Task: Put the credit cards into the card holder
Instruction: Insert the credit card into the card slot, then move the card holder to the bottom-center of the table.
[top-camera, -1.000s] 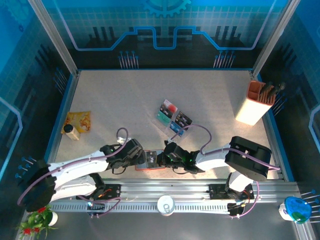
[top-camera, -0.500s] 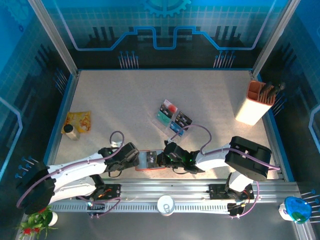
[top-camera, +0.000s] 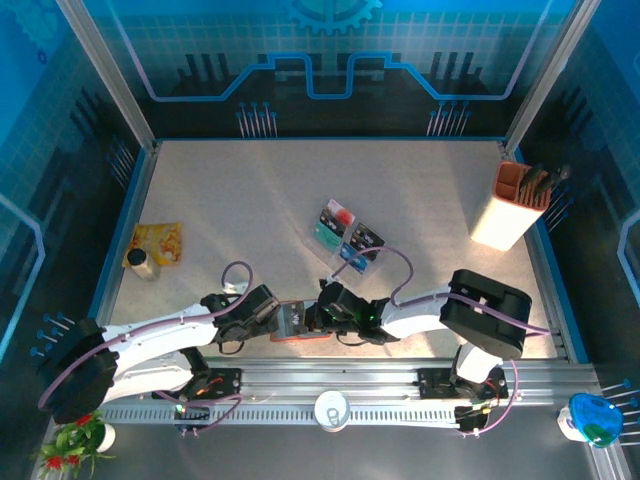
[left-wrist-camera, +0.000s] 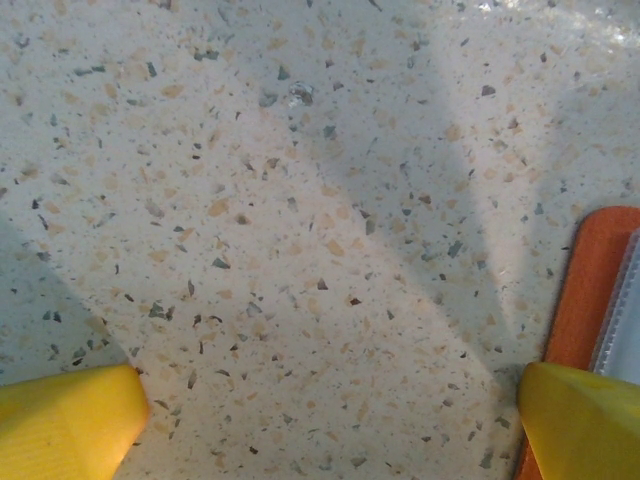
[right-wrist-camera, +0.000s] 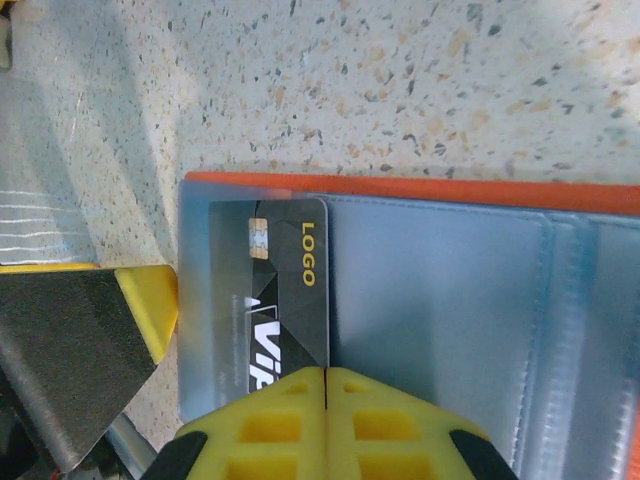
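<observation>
- Card holder: open flat at near edge of counter, btwn my two end effectors.
- Black "LOGO" card: lies in holder's end pocket, seems mostly seated.
- R end effector: jaws fully together, tips at card's near edge. Pushing, not pinching, I judge.
- L end effector: spread wide, empty, one fingertip just beside holder's orange edge.
- Other credit cards: grouped farther out, apart from holder.
- Step: seating one card.
- Next: finish nudge, lift R clear, fetch another card. L should steady holder.

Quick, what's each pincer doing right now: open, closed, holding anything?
Left pincer: open, empty.
Right pincer: closed, tips over the black card on the card holder.
</observation>
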